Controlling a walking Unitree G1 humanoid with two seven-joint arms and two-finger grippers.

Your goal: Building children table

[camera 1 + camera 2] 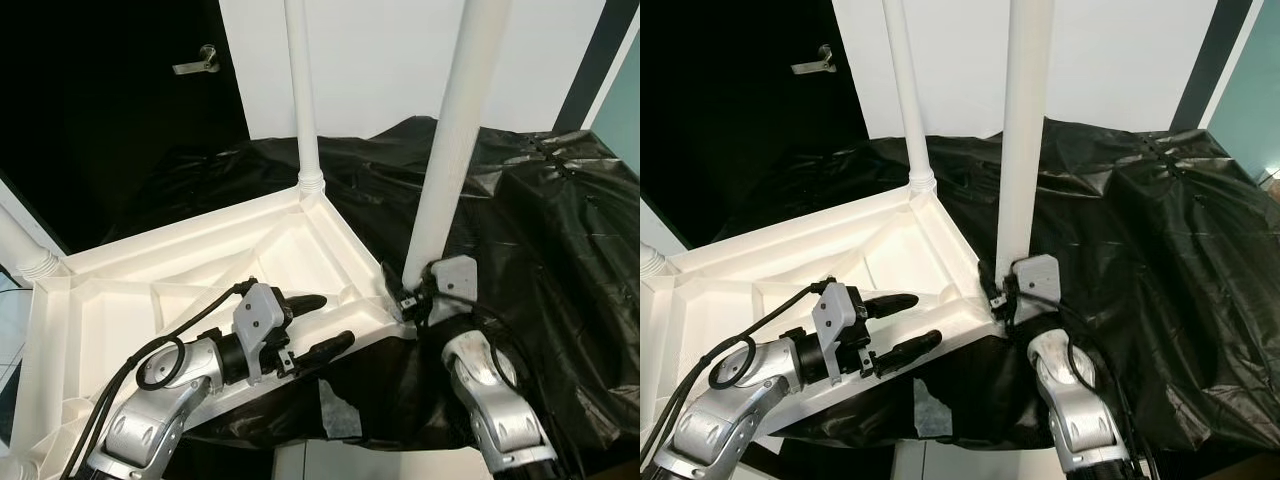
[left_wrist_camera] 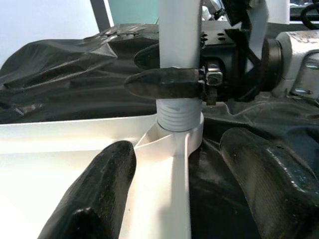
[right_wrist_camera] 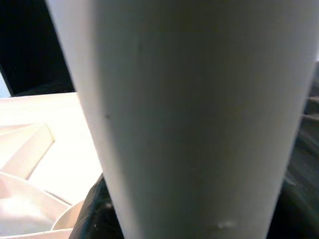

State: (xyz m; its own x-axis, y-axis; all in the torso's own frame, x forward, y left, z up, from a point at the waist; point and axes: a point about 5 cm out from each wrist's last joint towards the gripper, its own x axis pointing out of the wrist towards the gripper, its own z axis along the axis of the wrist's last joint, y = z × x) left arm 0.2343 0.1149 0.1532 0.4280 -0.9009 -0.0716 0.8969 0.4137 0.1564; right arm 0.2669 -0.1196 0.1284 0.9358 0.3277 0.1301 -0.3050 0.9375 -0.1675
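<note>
Right gripper pinches the near table leg above its threaded base (left wrist view confirms) at the upturned tabletop corner; left gripper straddles the rim, spread.

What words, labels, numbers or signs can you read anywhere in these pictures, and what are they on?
None can be read.
White tabletop: bare plastic, no print.
White leg held by the right gripper: no marking.
Left gripper, black sheet and door handle: no lettering visible.
</note>
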